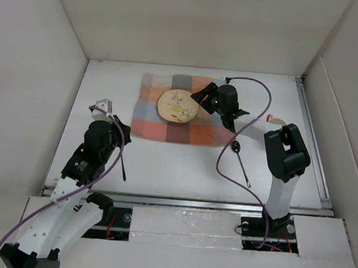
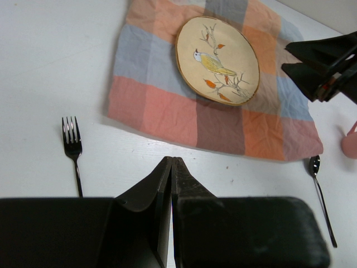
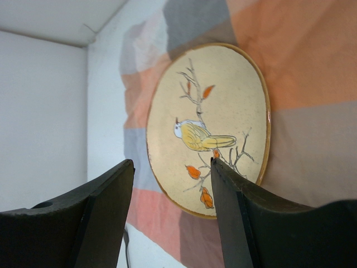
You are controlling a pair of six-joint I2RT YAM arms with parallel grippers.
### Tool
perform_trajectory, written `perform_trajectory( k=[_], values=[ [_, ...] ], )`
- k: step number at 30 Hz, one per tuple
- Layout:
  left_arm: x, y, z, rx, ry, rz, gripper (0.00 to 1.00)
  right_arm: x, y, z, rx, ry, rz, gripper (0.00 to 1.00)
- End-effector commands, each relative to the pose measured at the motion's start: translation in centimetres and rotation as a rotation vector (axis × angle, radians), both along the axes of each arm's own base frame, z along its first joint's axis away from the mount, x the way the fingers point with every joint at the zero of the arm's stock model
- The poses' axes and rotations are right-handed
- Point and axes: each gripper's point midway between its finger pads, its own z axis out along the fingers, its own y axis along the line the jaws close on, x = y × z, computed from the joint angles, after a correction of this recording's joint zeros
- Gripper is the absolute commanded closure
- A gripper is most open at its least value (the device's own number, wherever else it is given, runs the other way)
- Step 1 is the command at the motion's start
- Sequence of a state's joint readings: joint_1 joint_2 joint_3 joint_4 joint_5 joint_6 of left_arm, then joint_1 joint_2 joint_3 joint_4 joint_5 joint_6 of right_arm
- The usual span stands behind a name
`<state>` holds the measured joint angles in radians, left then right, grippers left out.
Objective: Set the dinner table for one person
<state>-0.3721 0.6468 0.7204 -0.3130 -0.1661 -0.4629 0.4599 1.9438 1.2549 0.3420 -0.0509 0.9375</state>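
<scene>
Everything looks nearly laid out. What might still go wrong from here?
The right pincer hangs open at the rim of the plate; pulling away, it might nudge the plate or snag the checked cloth. The right arm's purple cable loops down close to the spoon and might drag it askew.

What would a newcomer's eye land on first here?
A round plate painted with a yellow bird sits on a checked cloth at the far middle of the white table. The right gripper hangs open at the plate's right edge. A fork lies off the cloth's near left corner and a spoon off its near right.
</scene>
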Motion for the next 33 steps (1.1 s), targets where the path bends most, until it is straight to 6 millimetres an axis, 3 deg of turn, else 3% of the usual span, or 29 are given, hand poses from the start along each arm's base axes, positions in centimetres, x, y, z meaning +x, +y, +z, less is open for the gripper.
perform_trajectory(
  k=[1,2,5,6,7,8,10,11,13,14,15,16,17,18,20,21,24,29,33],
  values=[
    [0.6,0.7,1.1,-0.004,-0.003,0.059,1.00,0.4,-1.0,1.3,-0.065,-0.059,-0.011,0.35],
    [0.6,0.8,0.9,-0.002,0.007,0.065,1.00,0.8,-1.5,1.2,-0.078,-0.056,-0.014,0.34],
    [0.9,1.2,0.3,0.014,0.044,0.098,0.86,0.7,-2.0,0.9,-0.119,-0.047,0.007,0.35],
    [0.9,1.4,-0.2,0.025,0.072,0.111,0.81,0.3,-2.3,1.4,-0.128,-0.072,0.012,0.43],
    [0.9,1.4,-0.2,0.028,0.072,0.109,0.81,0.3,-2.4,2.8,-0.124,-0.105,0.014,0.43],
    [1.1,1.4,-0.2,0.035,0.078,0.111,0.75,-0.4,-2.6,2.7,-0.134,-0.106,0.024,0.70],
    [1.2,2.1,-2.1,0.060,0.169,0.140,0.75,-2.4,-1.2,4.1,-0.157,-0.155,0.078,0.98],
    [1.3,2.2,-2.6,0.057,0.201,0.154,0.75,-3.6,-1.2,6.5,-0.158,-0.207,0.082,1.00],
    [1.5,2.0,-4.8,0.073,0.283,0.160,0.75,-6.5,-0.5,6.3,-0.215,-0.217,0.124,1.00],
    [1.6,1.8,-5.6,0.074,0.307,0.153,0.74,-7.5,-1.1,8.9,-0.207,-0.268,0.100,1.00],
    [1.9,1.8,-7.5,0.092,0.379,0.158,0.74,-8.8,-1.4,8.1,-0.228,-0.269,0.102,1.00],
    [2.0,2.0,-8.5,0.102,0.419,0.167,0.74,-9.5,-1.6,9.2,-0.235,-0.314,0.102,1.00],
    [2.2,2.8,-9.5,0.128,0.452,0.193,0.73,-10.0,-2.2,9.4,-0.250,-0.325,0.098,0.98],
    [2.4,3.6,-11.5,0.158,0.516,0.219,0.73,-11.1,-2.7,11.3,-0.246,-0.364,0.088,0.97],
    [2.0,5.8,-14.8,0.140,0.627,0.263,0.76,-11.8,-3.8,11.6,-0.287,-0.385,0.079,0.93],
    [2.4,6.1,-15.2,0.118,0.629,0.261,0.77,-12.2,-4.4,12.7,-0.286,-0.407,0.063,0.93],
    [2.5,6.6,-16.4,0.129,0.670,0.270,0.78,-12.6,-5.4,13.7,-0.302,-0.424,0.030,0.91],
    [1.2,7.0,-19.8,0.163,0.806,0.287,0.79,-12.4,-5.7,15.1,-0.306,-0.454,0.028,0.89],
    [1.5,6.6,-19.7,0.158,0.785,0.257,0.74,-12.5,-5.2,15.9,-0.307,-0.488,0.057,0.89]
  ],
)
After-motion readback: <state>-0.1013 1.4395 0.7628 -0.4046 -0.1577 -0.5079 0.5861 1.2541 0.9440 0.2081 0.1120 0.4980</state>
